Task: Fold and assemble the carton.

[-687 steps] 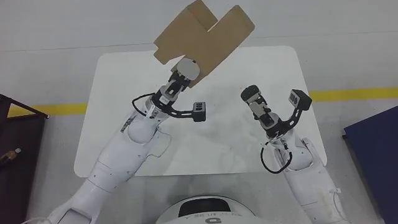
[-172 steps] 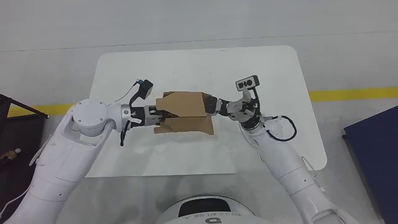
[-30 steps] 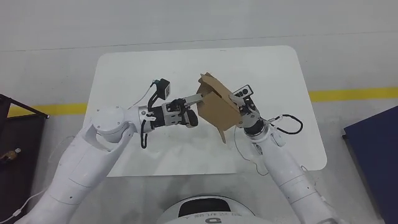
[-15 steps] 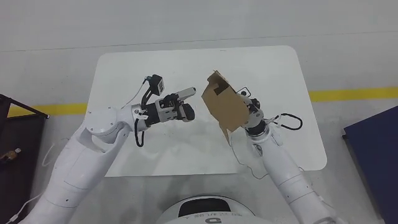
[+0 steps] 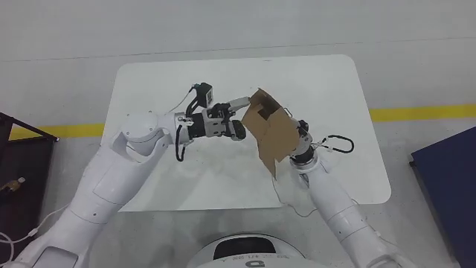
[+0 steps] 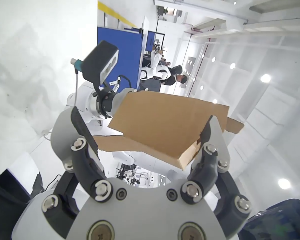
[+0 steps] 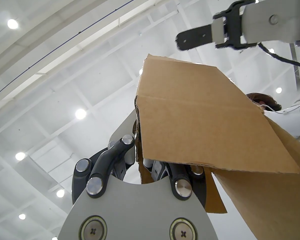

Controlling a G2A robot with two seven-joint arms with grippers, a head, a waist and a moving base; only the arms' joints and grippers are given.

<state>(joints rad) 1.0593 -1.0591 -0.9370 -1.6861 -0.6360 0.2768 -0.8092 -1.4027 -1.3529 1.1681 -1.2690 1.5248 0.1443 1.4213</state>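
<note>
Fingers on left gripper spread apart at 9 o'clock of carton; right gripper pinches it. Looks light, bendy; grab folds.

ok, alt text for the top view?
A partly folded brown cardboard carton is held up over a white table by the right tool. The left tool sits open at the carton's near edge.

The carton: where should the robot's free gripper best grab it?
Probably the upper flap edge of the carton, coming from the side of the left gripper. The right gripper clamps its lower end, so the carton stands tilted above the table with that thin top edge free, facing the open left fingers.
</note>
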